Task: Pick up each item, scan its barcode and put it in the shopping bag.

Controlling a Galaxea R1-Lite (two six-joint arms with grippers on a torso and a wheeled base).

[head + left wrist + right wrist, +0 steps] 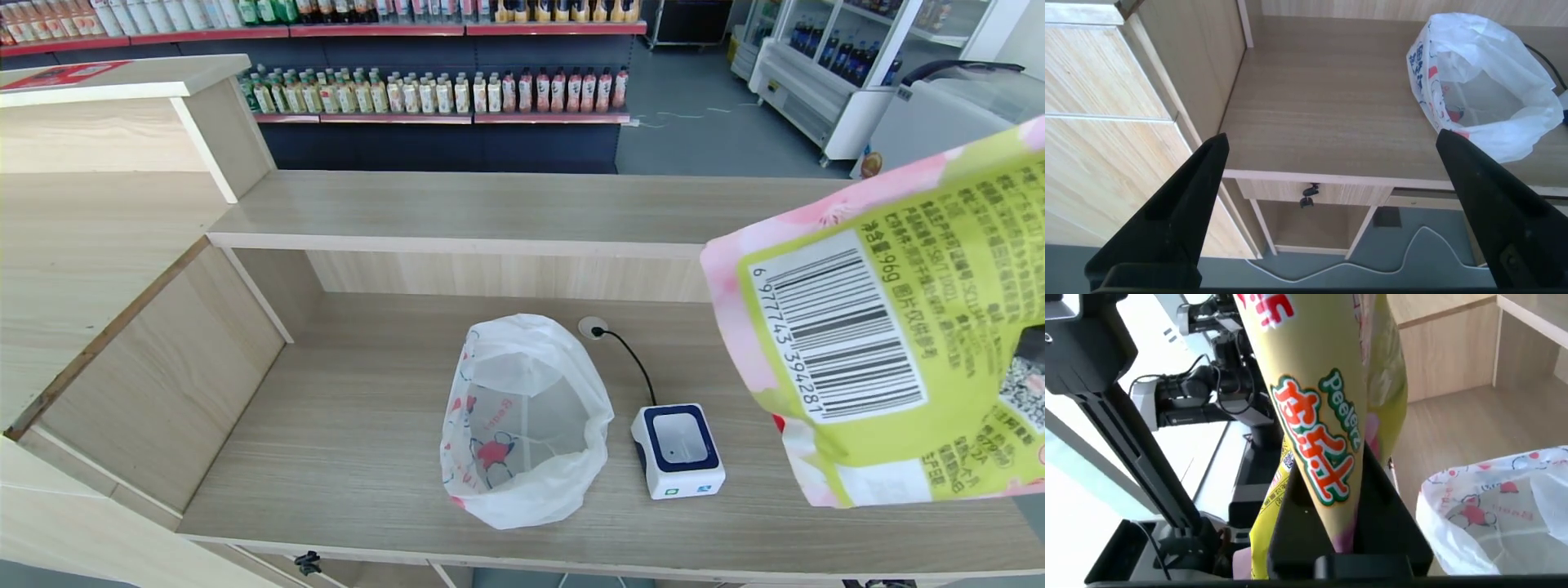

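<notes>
Scan step. My right pincer (1343, 539) clenched on pouch (939, 425), held up, right of scanner (678, 449); barcode (841, 327) faces up. Next, I judge: turn barcode down over scanner, then bag (522, 420). Left pincer (1333, 163) spread, empty.

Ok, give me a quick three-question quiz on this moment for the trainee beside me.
1. True or false: the bag stands to the robot's left of the scanner.
2. What does the right tool grip? A) a can B) the pouch C) a box
3. Fill in: the left tool holds nothing and its jaws are ____.

Key: 1 true; 2 B; 3 open.
</notes>
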